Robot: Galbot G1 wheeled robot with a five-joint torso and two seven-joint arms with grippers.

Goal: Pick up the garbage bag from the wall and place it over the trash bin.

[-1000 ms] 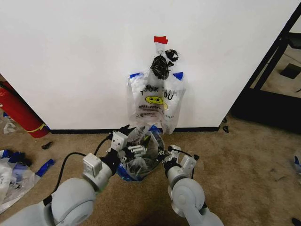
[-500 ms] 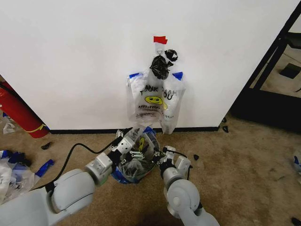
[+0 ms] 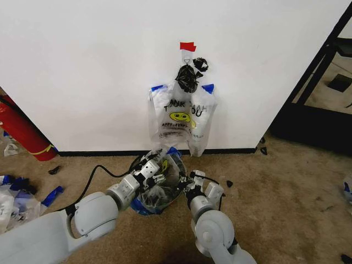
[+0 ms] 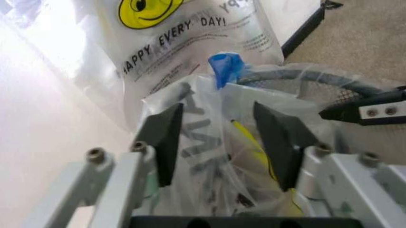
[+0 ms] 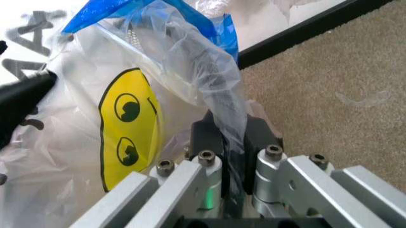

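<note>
Between right fingers (image 5: pixel 208 137), garbage bag (image 5: pixel 127 123)

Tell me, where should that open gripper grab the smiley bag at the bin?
Probably the bag's upstanding top edge near the blue trim, approached from above: it already stands between the left gripper's open fingers, while the right gripper pinches the opposite side.

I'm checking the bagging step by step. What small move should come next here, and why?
Probably close the left gripper on the garbage bag: its fingers are open astride the bag's edge at the trash bin rim, while the right gripper already pinches the opposite edge. Then both can stretch the bag over the rim.
</note>
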